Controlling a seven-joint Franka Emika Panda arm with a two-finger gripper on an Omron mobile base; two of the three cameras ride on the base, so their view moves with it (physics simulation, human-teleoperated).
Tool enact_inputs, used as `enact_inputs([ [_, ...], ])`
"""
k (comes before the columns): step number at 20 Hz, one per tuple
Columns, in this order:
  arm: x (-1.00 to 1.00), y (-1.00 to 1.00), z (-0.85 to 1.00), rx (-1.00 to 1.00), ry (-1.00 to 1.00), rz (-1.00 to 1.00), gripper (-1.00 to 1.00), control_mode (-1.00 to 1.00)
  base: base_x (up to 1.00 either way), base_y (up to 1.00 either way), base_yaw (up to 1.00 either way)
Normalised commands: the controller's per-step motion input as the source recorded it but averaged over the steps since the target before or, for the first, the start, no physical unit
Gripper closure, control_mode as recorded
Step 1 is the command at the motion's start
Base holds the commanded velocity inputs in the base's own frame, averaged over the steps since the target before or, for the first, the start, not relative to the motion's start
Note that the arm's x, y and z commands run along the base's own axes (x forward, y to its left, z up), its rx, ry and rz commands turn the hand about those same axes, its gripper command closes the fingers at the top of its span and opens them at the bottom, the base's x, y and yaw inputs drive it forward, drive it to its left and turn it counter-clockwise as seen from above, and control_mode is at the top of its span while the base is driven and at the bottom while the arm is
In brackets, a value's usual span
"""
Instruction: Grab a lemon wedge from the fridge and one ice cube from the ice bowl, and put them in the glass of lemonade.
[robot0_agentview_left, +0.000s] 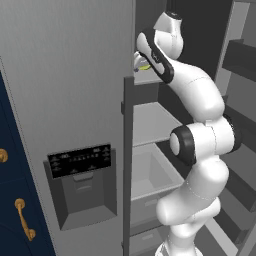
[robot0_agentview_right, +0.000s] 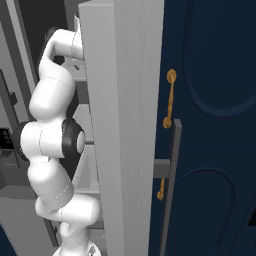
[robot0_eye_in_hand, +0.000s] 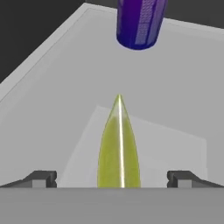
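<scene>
Grey fridge shelf, yellow-green lemon wedge — pointed, between wide-open end effector fingertips

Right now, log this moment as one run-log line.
phase: reaching for lemon wedge | place: fridge shelf | gripper: jaws open either side of wedge, nothing held | nearby: purple item beyond wedge

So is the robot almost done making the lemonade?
Not yet. The fridge is already open. The open pincer sits either side of the lemon wedge on a shelf, not squeezing it. Lifting it, the ice and the glass come later.
</scene>
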Motion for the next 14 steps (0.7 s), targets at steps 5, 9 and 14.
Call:
enact_inputs([
  [5, 0.05, 0.0, 0.05, 0.0, -0.06, 0.01, -1.0, -1.0, 0.0, 0.0, 0.0],
  [9, 0.38, 0.0, 0.02, 0.0, 0.0, 0.0, -1.0, -1.0, 0.0, 0.0, 0.0],
  [14, 0.17, 0.0, -0.01, 0.0, 0.0, 0.0, -1.0, -1.0, 0.0, 0.0, 0.0],
])
